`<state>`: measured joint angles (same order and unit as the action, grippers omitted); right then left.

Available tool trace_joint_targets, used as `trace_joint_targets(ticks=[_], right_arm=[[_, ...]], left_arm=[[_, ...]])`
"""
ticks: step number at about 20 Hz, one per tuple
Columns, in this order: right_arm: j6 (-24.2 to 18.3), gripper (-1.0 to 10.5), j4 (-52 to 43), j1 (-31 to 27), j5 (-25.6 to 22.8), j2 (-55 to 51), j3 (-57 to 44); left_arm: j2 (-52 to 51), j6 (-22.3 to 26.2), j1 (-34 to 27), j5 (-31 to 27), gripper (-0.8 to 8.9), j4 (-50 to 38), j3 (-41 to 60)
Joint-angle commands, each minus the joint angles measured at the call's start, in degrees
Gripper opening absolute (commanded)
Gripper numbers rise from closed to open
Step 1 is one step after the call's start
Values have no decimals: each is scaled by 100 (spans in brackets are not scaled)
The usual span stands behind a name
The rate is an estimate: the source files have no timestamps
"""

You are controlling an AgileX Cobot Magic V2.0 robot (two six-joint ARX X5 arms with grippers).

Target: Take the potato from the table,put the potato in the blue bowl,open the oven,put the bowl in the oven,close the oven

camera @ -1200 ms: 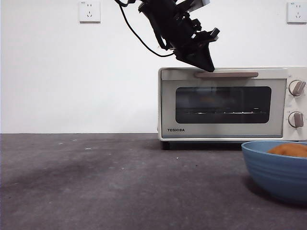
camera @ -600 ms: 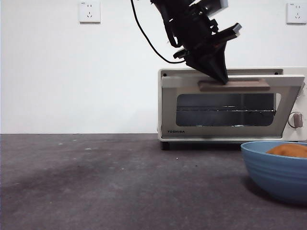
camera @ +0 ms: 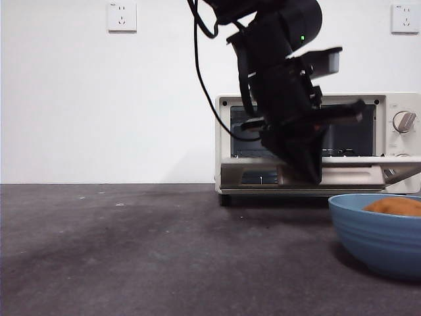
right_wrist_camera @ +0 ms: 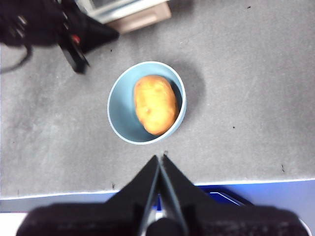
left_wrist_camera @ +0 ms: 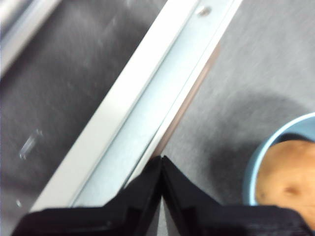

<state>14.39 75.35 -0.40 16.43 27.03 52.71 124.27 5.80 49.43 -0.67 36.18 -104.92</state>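
The oven (camera: 401, 102) stands at the back right with its door (camera: 348, 174) swung down almost flat. My left gripper (camera: 312, 174) is shut, its tip pressed against the door's front edge by the beige handle (left_wrist_camera: 189, 98); the left wrist view shows the jaws (left_wrist_camera: 161, 162) closed together with nothing between them. The blue bowl (camera: 375, 237) sits on the table (camera: 164, 250) in front of the oven, with the potato (camera: 396, 207) lying inside it. My right gripper (right_wrist_camera: 160, 160) hangs shut high on the near side of the bowl (right_wrist_camera: 120, 113) and potato (right_wrist_camera: 155, 104).
The oven's two knobs (camera: 402, 121) are on its right side, and a wire rack shows inside the cavity. The table's front edge with a blue strip (right_wrist_camera: 236, 189) lies below the bowl in the right wrist view. Wall sockets (camera: 123, 16) are behind.
The left gripper has moved down and pulled the oven door from closed to almost flat open. The bowl and potato have not moved.
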Motion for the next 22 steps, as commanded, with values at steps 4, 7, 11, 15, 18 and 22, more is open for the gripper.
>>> trace_joint_targets(ticks=[4,7,11,15,18,22], right_arm=[[-7,-8,-33,-4,7,-17,-48],[-11,-8,-37,-4,7,-17,-48],[-50,-8,-37,-4,7,-17,-48],[-85,-8,-61,-4,7,-17,-48],[-105,-7,-61,-4,7,-17,-48],[-114,-2,-118,-4,9,20,-48]], left_arm=[[-356,-326,-85,-581,-7,-520,601],[-404,-413,-39,-573,-7,-562,964],[-625,-411,87,-579,-7,-721,1331],[-811,-365,87,-374,-7,-483,1331],[-1316,-208,168,-332,-7,-166,1331],[-2352,-175,262,-166,-7,577,1331]])
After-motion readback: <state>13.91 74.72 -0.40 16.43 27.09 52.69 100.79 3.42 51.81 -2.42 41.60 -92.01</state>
